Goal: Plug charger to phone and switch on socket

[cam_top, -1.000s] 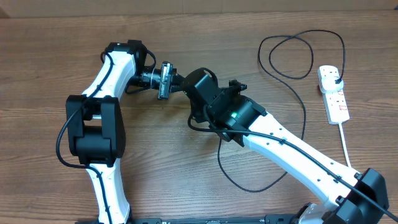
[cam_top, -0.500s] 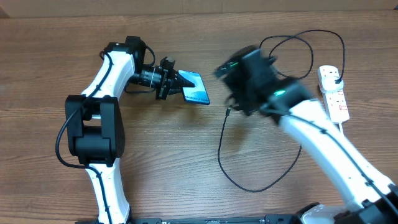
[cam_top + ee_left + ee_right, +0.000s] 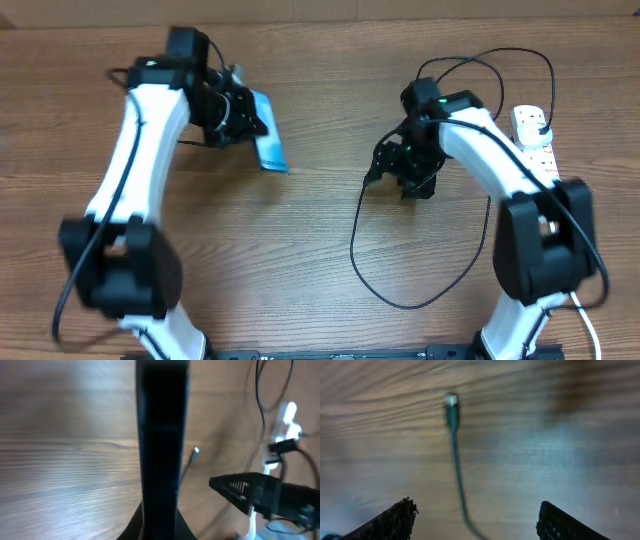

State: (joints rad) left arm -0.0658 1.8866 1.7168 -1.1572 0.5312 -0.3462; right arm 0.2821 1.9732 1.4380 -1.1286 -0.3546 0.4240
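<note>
The left gripper (image 3: 238,118) is clamped on one end of the phone (image 3: 268,146). The right gripper (image 3: 477,520) hangs wide open over the charger (image 3: 452,407) tip.

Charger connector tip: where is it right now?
Overhead, right of centre: the connector tip lies loose on the table, just image-left of the open right gripper. The phone in the left gripper is farther image-left.

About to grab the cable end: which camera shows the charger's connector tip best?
Right wrist. The connector tip lies unobstructed on the table, ahead of the open right gripper, though slightly blurred. Overhead shows it only as a tiny point beside that gripper. Left wrist shows a small speck past the phone, which is held edge-on.
</note>
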